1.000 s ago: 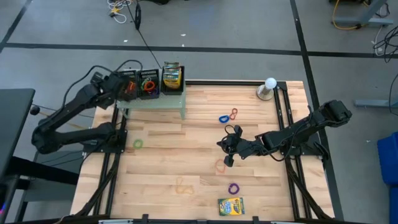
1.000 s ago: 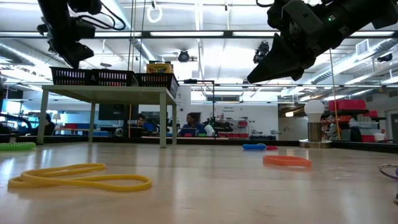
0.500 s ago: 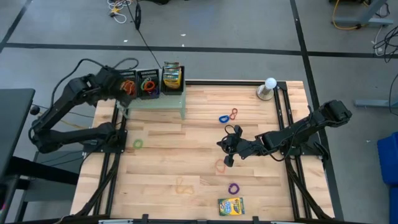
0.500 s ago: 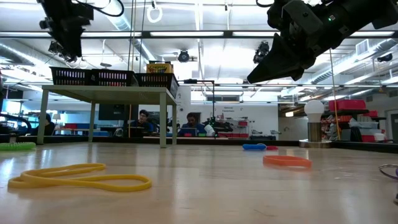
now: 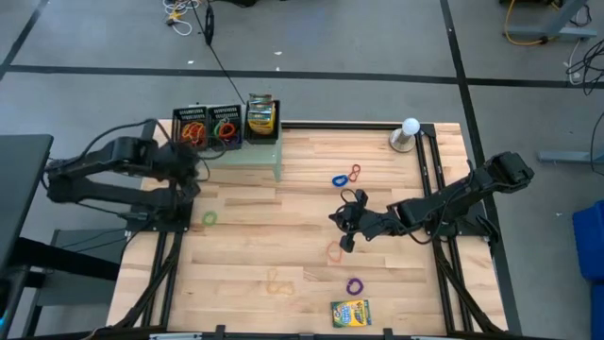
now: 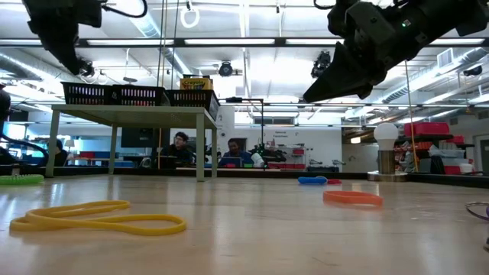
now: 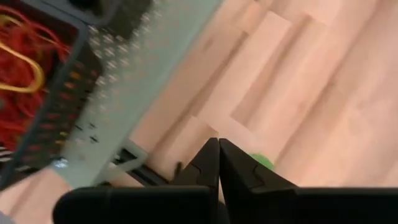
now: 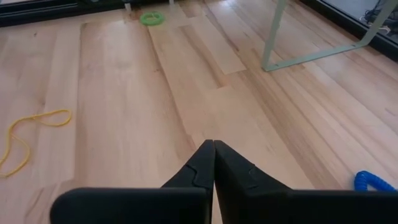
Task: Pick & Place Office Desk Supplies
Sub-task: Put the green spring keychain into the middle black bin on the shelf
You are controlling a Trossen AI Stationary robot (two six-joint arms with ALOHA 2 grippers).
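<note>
loose supplies lie scattered on the pale wooden plank worktop (image 5: 283,198): a small green rubber band (image 5: 209,218) near the left edge, a thin yellow-tan rubber band (image 5: 276,280) toward the front, a thin orange rubber band (image 5: 334,252) mid-table, a small purple rubber band (image 5: 354,285), a blue rubber band (image 5: 339,179) touching a red one (image 5: 355,172), and a flat yellow-and-green crayon box (image 5: 350,313) at the front edge

small black rectangular mesh trays (image 5: 209,126), holding red and mixed bands, sit on the pale green perforated stand (image 5: 236,154) at the back left, with a second crayon box (image 5: 261,116) beside them

handling, as judged: the bands look nearly weightless, soft and floppy, lying flat, so they likely need a pinch across one strand with the fingertips pressed right down to the wood; they may stretch, cling or snap out of the grip. the crayon box looks light, stiff cardboard, probably best taken across its narrow sides

left end effector (image 5: 192,166): fingers (image 7: 211,168) pressed together with nothing between them, off the stand's front left corner, above the table's left edge and clear of the trays; the green band shows just past its fingertips in the wrist view

right end effector (image 5: 343,229): fingers (image 8: 212,163) also together and empty, raised over mid-table, close to the orange band but touching nothing
</note>
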